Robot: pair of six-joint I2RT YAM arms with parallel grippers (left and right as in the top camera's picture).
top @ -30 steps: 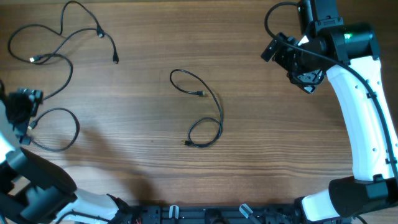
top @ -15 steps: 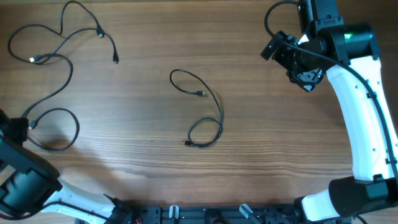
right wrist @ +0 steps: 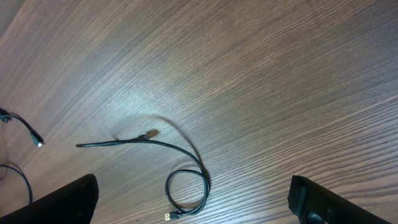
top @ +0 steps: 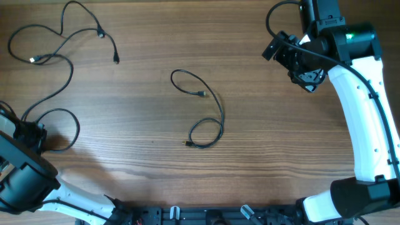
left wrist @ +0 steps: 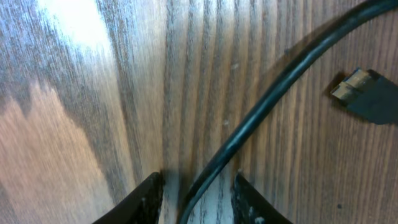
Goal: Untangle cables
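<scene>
Left wrist view: left gripper [left wrist: 198, 194] straddles a black cord [left wrist: 273, 93], jaws partly closed but not pinching it.
The tangled cables [top: 47, 59] sit at the far left of the table [top: 281, 156], with one loose cable [top: 212, 106] in the middle. The right gripper [top: 306, 78] hangs wide open and empty. Risk imo: that thin cord slips out as the jaws close, or a hard pull just tightens the tangle.

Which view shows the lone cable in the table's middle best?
The overhead view: the middle cable lies whole there, both plug ends and its small loop clear. The right wrist view shows this cable at a slant, loop near the bottom edge. The left wrist view does not show it.
</scene>
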